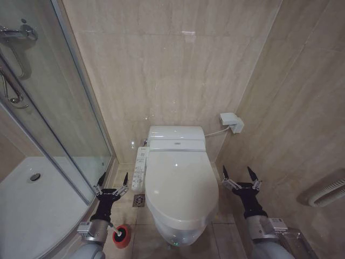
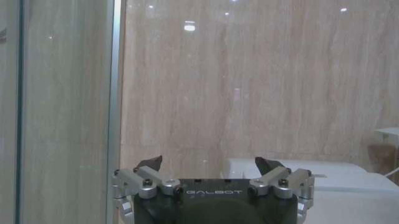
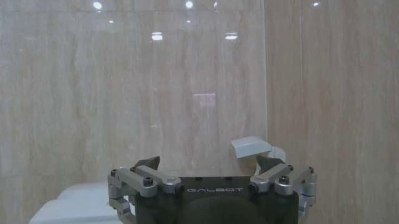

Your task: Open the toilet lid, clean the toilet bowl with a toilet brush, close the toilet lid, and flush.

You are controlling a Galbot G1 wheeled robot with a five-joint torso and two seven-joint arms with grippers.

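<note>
Shower glass (image 1: pixel 64 108) bounds the robot's left side, with the white shower tray (image 1: pixel 32 210) behind it; neither belongs to the task. Just inside that glass the left gripper (image 1: pixel 111 183) hangs raised above the floor tiles, jaws spread wide and holding nothing, touching nothing. Below and slightly inboard of it stands the round red holder (image 1: pixel 122 236) on the floor, with the toilet brush (image 1: pixel 118 233) seated in it, white handle showing; the head cannot be made out. In my judgement this placement keeps the brush within the left arm's reach, close beside the bowl, for the scrubbing step.

Next across is the narrow button panel (image 1: pixel 139 168), fixed along the toilet's side. The toilet lid (image 1: pixel 178 183) lies flat and fully closed over the toilet bowl (image 1: pixel 178 233), of which just the front outer wall is visible; the seat and interior are covered. The opening step is not yet done.

To the right of the toilet the right gripper (image 1: pixel 241 177) is held at much the same height as the left, well apart from the lid edge, fingers equally splayed and empty. Its wrist view confirms the wide gap between the finger tips, with a white wall box (image 3: pixel 252 146) ahead. The two arms flank the toilet evenly, which reads as a ready posture rather than engagement.
</note>
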